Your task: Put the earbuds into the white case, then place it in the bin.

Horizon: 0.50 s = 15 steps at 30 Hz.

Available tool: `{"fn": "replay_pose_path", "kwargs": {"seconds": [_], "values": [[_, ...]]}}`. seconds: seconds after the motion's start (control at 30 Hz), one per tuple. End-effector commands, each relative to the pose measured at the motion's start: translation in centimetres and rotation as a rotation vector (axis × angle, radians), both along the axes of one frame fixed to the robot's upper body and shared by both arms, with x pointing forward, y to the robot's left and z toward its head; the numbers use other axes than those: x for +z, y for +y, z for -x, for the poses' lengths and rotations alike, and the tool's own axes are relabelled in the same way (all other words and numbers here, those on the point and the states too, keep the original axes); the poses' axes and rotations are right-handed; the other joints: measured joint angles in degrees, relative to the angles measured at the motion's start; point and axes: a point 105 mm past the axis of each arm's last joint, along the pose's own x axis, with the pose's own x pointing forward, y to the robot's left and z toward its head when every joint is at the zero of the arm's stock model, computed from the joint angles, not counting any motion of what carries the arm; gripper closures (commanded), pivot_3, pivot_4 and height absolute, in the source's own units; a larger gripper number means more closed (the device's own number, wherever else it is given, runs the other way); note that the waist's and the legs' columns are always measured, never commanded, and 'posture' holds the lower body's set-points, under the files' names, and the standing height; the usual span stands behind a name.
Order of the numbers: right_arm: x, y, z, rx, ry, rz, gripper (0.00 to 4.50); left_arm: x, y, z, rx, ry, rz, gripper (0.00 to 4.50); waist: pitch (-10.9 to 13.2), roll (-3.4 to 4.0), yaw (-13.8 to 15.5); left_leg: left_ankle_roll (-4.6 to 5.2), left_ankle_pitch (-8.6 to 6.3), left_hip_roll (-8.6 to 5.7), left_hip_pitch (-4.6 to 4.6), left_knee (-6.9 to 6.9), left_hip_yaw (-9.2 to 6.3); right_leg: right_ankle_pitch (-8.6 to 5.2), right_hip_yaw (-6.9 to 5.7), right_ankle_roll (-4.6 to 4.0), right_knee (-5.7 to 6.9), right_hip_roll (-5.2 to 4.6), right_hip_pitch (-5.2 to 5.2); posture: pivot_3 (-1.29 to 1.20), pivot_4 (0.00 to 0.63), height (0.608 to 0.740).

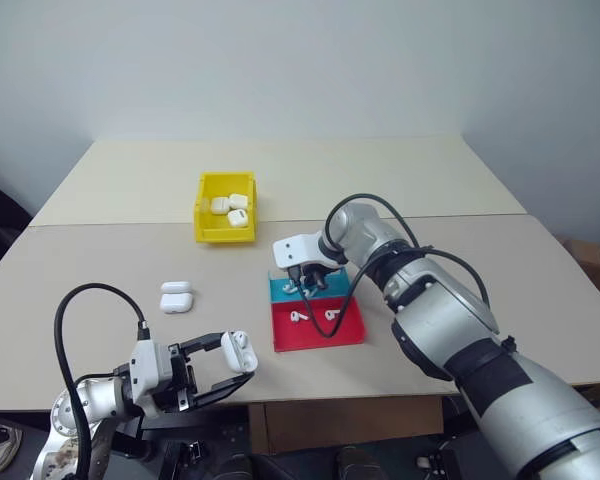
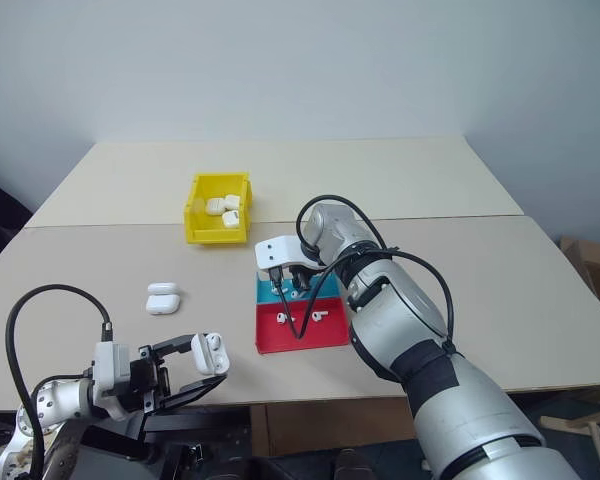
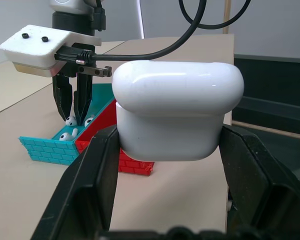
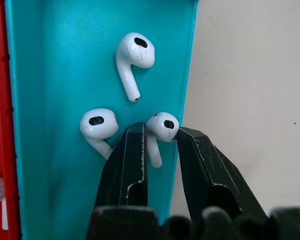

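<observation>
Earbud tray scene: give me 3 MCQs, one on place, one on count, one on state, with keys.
1. Where is the right claw working?
A. over the yellow bin
B. in the teal half of the tray
C. in the red half of the tray

2. How many closed cases lie on the table between the left arm and the bin?
A. one
B. none
C. five

3. What is the left claw doing?
A. hanging open, holding nothing
B. gripping an earbud
C. gripping a white case

Key: 1 B, its fingers straddle an earbud in the teal compartment. 2 A, one case sits there. 3 C, the white case sits clamped between its fingers.
</observation>
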Motion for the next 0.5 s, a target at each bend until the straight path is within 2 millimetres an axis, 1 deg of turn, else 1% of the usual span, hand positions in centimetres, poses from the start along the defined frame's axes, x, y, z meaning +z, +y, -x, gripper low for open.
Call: {"fn": "replay_pose_path", "kwargs": {"seconds": [0.03, 0.13, 0.23, 0.37, 0.5], "values": [[-0.2, 0.0, 0.1, 0.013, 0.0, -0.004, 3.51, 0.6, -0.1, 0.0, -0.006, -0.039, -0.007, 1.75, 0.0, 0.0, 0.0, 0.0, 0.0, 0.0, 0.0, 0.0, 0.0, 0.0, 0.0, 0.0, 0.0, 0.0, 0.0, 0.0, 0.15, 0.74], [0.4, 0.1, -0.1, 0.012, -0.01, -0.021, 3.51, 0.7, -0.1, -0.2, -0.008, -0.044, -0.001, 1.75, 0.0, 0.0, 0.0, 0.0, 0.0, 0.0, 0.0, 0.0, 0.0, 0.0, 0.0, 0.0, 0.0, 0.0, 0.0, 0.0, 0.15, 0.74], [2.0, 0.1, -0.4, 0.007, -0.037, -0.064, 3.51, 1.0, 0.0, -0.5, -0.011, -0.048, 0.007, 1.75, 0.0, 0.0, 0.1, 0.0, 0.0, 0.0, 0.0, 0.0, 0.0, 0.0, 0.0, 0.0, 0.0, 0.0, 0.0, 0.0, 0.15, 0.74], [5.5, -0.2, -0.9, -0.031, -0.055, -0.203, 3.51, 1.3, -0.1, -1.1, -0.028, -0.056, 0.016, 1.75, 0.0, 0.0, 0.2, 0.0, 0.0, 0.0, -0.02, 0.0, 0.0, 0.0, 0.0, 0.01, -0.01, -0.01, 0.0, 0.0, 0.15, 0.74], [9.5, -1.6, -0.8, -0.069, -0.054, -0.38, 3.51, 2.1, -0.4, -2.1, -0.045, -0.07, 0.05, 1.75, 0.0, 0.0, 0.4, 0.0, 0.0, -0.01, -0.04, 0.0, 0.0, 0.0, 0.0, 0.01, -0.02, -0.01, 0.0, 0.0, 0.15, 0.74]]}}
